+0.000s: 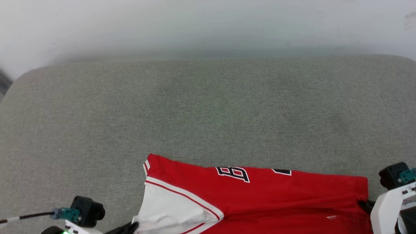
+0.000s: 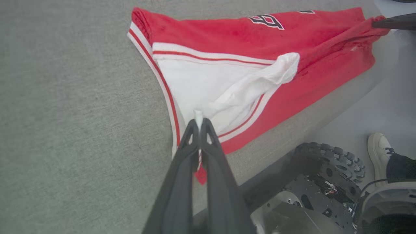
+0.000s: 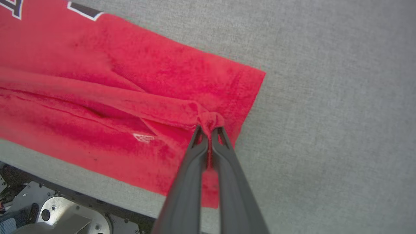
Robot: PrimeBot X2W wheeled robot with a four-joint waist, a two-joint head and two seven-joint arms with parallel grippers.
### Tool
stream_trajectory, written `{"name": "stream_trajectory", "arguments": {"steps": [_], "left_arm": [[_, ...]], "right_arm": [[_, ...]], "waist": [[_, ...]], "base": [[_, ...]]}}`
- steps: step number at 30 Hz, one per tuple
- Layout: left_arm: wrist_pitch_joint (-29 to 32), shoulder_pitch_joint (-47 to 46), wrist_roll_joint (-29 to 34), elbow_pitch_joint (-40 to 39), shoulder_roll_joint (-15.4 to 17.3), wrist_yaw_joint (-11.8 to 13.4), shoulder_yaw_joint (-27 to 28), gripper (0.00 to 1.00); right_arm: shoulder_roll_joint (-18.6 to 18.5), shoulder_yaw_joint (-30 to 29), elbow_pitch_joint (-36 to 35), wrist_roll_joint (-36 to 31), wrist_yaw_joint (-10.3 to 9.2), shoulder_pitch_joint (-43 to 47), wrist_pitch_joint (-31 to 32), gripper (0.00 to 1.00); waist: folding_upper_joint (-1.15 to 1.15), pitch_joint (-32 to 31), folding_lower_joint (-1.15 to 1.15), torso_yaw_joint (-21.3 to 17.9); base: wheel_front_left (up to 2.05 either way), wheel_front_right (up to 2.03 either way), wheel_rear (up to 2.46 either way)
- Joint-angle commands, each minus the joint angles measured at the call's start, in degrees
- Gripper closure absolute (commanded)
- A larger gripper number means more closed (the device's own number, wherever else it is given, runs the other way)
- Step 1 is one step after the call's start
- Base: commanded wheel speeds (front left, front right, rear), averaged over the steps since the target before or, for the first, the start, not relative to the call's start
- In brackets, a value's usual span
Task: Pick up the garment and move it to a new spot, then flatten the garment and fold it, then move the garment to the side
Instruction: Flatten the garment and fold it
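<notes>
Garment point(image 1: 276, 198) pinched by left gripper point(image 2: 199, 122) and right gripper point(image 3: 209, 128).

Bright, soft, even light, hardly any shadows. Head view goes hazy toward 12 o'clock (wrist views bend at the edges, blurry near 6).

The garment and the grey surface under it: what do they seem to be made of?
The garment: thin, soft matte cloth, probably synthetic knit; it gathers into fine folds where the right gripper pinches it. The grey surface: matte woven upholstery, seemingly padded; speckled weave, rounded corners.
</notes>
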Motion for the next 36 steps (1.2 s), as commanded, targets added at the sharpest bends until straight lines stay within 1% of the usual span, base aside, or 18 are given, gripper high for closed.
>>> {"name": "stream_trajectory", "arguments": {"steps": [1, 7, 10, 15, 16, 17, 18, 19, 20, 24, 27, 30, 31, 34, 36], "left_arm": [[-0.21, 1.19, 0.23, 0.69, -0.41, -0.31, -0.78, 1.0], [0.56, 0.09, 3.41, 5.19, -2.98, -1.49, -4.17, 1.0], [1.14, -1.03, 5.25, 7.74, -4.83, -2.9, -6.14, 1.0], [1.12, -2.99, 8.18, 12.2, -7.68, -4.32, -8.43, 1.0], [0.96, -3.12, 8.36, 12.92, -8.17, -4.51, -8.73, 1.0], [0.76, -3.27, 8.56, 13.71, -8.53, -4.72, -8.83, 1.0], [0.53, -3.39, 8.81, 14.45, -8.77, -4.72, -8.98, 0.63], [0.22, -3.45, 9.0, 14.98, -9.05, -4.61, -9.07, 0.02], [-0.08, -3.35, 8.97, 15.58, -9.32, -4.32, -9.01, 0.0], [-2.98, -2.84, 9.08, 16.41, -9.67, -3.59, -7.71, 0.0], [-7.02, -2.85, 8.89, 15.28, -10.18, -2.29, -5.47, 0.0], [-12.14, -3.41, 10.03, 13.43, -10.5, -0.76, -2.94, 0.0], [-12.14, -3.41, 10.03, 13.43, -10.5, -0.76, -2.94, 0.0], [-17.6, -3.43, 11.19, 11.51, -11.32, 1.6, -0.22, 0.0], [-20.75, -3.83, 12.9, 10.99, -11.81, 3.63, 1.22, 0.0]], "right_arm": [[-1.14, 0.65, -0.61, -0.72, -0.04, 1.45, -0.38, 1.0], [-3.15, 4.4, -0.01, -2.41, -0.04, 3.56, -1.56, 1.0], [-3.98, 5.99, 0.95, -3.12, -0.04, 3.36, -2.27, 1.0], [-4.63, 8.74, 2.84, -4.07, -0.03, 2.34, -3.61, 1.0], [-4.39, 9.18, 3.04, -3.7, -0.03, 2.18, -4.29, 0.8], [-3.79, 8.96, 3.57, -3.07, -0.03, 1.95, -4.56, 0.0], [-3.47, 9.31, 4.0, -2.61, -0.03, 1.75, -4.37, 0.0], [-3.49, 9.8, 4.18, -2.35, -0.03, 1.44, -4.38, 0.0], [-3.6, 10.27, 4.12, -2.09, -0.03, 1.1, -4.81, 0.0], [-3.97, 10.07, 2.96, -0.71, -0.03, -0.03, -5.54, 0.0], [-3.96, 8.44, 0.96, 0.52, -0.03, -0.65, -5.01, 0.0], [-3.46, 6.41, -1.96, 1.53, -0.03, -0.83, -3.57, 0.0], [-3.46, 6.41, -1.96, 1.53, -0.03, -0.83, -3.57, 0.0], [-1.79, 2.44, -4.81, 2.56, -0.03, -0.6, -1.89, 0.0], [0.31, -1.22, -6.54, 2.62, -0.03, -0.05, -1.19, 0.0]], "waist": [[0.0, 0.17, 0.01, 0.11], [0.0, 0.99, 0.01, 0.46], [0.0, 1.38, 0.01, 0.65], [0.0, 1.87, 0.01, 0.86], [0.0, 1.88, 0.01, 0.85], [0.0, 1.87, 0.01, 0.79], [0.0, 1.81, 0.01, 0.7], [0.0, 1.73, 0.01, 0.63], [0.0, 1.61, 0.01, 0.55], [0.0, 0.52, 0.01, 0.07], [0.0, -0.44, 0.01, -0.22], [0.0, -1.38, 0.01, -0.48], [0.0, -1.38, 0.01, -0.48], [0.0, -2.13, 0.01, -0.48], [0.0, -2.48, 0.01, -0.3]], "base": [[0.0, 0.0, 0.0], [0.0, 0.0, 0.0], [0.0, 0.0, 0.0], [0.0, 0.0, 0.0], [0.0, 0.0, 0.0], [0.0, 0.0, 0.0], [0.0, 0.0, 0.0], [0.0, 0.0, 0.0], [0.0, 0.0, 0.0], [0.0, 0.0, 0.0], [0.0, 0.0, 0.0], [0.0, 0.0, 0.0], [0.0, 0.0, 0.0], [0.0, 0.0, 0.0], [0.0, 0.0, 0.0]]}}
